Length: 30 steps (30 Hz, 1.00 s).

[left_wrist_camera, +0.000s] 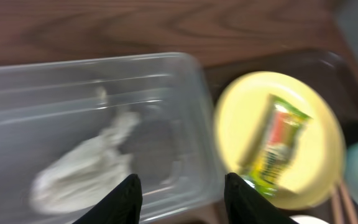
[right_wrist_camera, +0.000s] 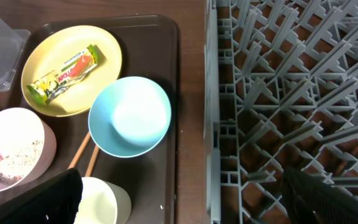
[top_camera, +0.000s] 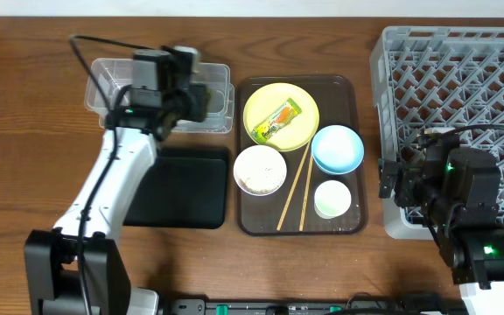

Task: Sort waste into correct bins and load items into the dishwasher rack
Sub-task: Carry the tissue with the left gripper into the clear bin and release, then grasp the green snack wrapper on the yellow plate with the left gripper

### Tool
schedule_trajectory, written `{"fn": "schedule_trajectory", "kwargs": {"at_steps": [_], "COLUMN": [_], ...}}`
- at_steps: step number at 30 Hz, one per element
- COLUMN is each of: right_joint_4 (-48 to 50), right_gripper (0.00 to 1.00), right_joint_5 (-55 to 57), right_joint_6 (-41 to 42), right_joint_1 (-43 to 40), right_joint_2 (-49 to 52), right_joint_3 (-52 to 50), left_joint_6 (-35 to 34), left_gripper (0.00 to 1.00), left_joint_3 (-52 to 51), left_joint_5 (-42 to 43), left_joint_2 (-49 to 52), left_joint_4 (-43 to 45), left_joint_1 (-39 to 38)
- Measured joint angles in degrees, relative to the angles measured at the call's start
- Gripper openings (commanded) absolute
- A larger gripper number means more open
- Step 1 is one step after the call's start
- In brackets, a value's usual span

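Right gripper (right_wrist_camera: 185,202): fingers spread wide, nothing between them, hanging over the near left edge of the dishwasher rack (top_camera: 462,79).

Black tray (top_camera: 186,188): flat on the table (top_camera: 24,131), just left of the brown serving tray (top_camera: 339,92).

On the serving tray, nearest first:
- White cup (top_camera: 332,199), near right corner.
- Chopsticks (top_camera: 296,188), lying side by side on a slant between the cup and the white bowl.
- White bowl (top_camera: 237,168), at the left edge, rice-like scraps (right_wrist_camera: 14,163) in its bottom.
- Blue bowl (top_camera: 337,149), right side, beyond the cup.
- Yellow plate (top_camera: 265,101), far left, snack wrapper (top_camera: 276,121) lying on it.

Clear tub (top_camera: 217,92): beyond the black tray. A crumpled paper scrap (left_wrist_camera: 86,168) lies inside.

Left gripper (left_wrist_camera: 182,199): fingers parted, holding nothing, above the tub's right end.
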Motion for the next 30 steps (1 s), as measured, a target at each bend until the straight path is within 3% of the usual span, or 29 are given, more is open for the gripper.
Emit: {"fn": "schedule_trajectory", "kwargs": {"at_steps": [2, 12, 30], "right_joint_4": [0.0, 0.0, 0.0], "right_gripper": [0.99, 0.99, 0.99], "right_joint_5": [0.0, 0.0, 0.0], "right_joint_6": [0.0, 0.0, 0.0], "right_joint_1": [0.0, 0.0, 0.0], "right_joint_2": [0.0, 0.0, 0.0], "right_joint_3": [0.0, 0.0, 0.0], "left_joint_6": [1.3, 5.1, 5.6], "left_gripper": [0.56, 0.66, 0.64], "left_joint_3": [0.0, 0.0, 0.0], "left_joint_5": [0.1, -7.3, -9.1], "left_joint_2": [0.0, 4.9, 23.1], "left_joint_4": [0.2, 8.9, 15.2], "left_joint_1": [-2.9, -15.4, -18.3]}}
